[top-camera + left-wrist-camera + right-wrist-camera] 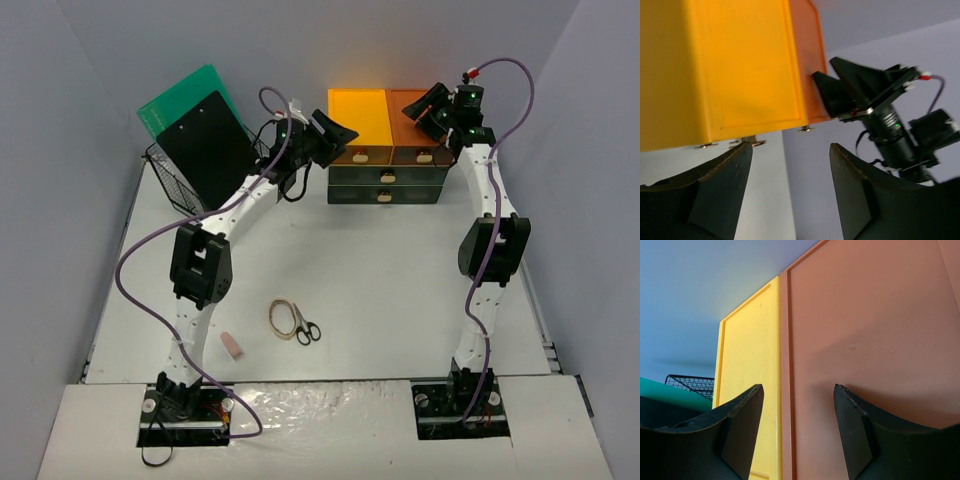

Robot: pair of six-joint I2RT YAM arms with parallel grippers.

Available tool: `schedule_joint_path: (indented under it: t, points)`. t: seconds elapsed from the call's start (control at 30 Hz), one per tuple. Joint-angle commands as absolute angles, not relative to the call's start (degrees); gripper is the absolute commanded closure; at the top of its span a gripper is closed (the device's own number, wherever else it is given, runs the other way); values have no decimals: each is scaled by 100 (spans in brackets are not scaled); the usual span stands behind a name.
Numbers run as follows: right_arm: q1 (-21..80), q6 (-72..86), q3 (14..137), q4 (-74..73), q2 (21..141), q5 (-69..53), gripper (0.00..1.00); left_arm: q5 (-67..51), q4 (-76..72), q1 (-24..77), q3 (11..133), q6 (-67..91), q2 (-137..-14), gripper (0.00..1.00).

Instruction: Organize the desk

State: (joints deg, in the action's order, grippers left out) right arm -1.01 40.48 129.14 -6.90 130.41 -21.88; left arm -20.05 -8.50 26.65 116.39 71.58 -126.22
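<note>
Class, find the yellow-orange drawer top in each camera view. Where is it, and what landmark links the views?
Top external: the yellow-orange top sits at the back, near centre.
Left wrist: the yellow-orange top fills the upper left.
Right wrist: the yellow-orange top is a tall strip left of centre.
Shared landmark: the darker orange top adjoining it, seen in all three.

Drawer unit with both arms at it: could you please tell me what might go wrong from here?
1. The left end effector and right end effector, both open, hover at opposite ends of the drawer unit top. If both move inward together, they could collide or shove the unit.
2. The left arm's purple cable loops close to the basket holding clipboards, so a swing to the left might snag it.
</note>
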Motion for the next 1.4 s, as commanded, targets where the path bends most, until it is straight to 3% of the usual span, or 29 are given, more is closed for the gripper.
schedule_joint_path:
  t: [0.0,0.67,1.03,1.37]
  points:
    - [-209,3918,12579,-2162,13538,-2025,44,-2250,-2275,2544,11990,8535,-12534,43]
    - [-223,3927,12614,-2180,13633,-2035,44,-2083,-3202,2876,10819,9127,-12217,44]
    - [-235,3892,12597,-2182,13649,-2035,44,-2121,-3164,2874,11230,9154,-12580,44]
    - [-237,3885,12605,-2188,13684,-2056,44,-2082,-3487,2962,10709,9232,-12585,45]
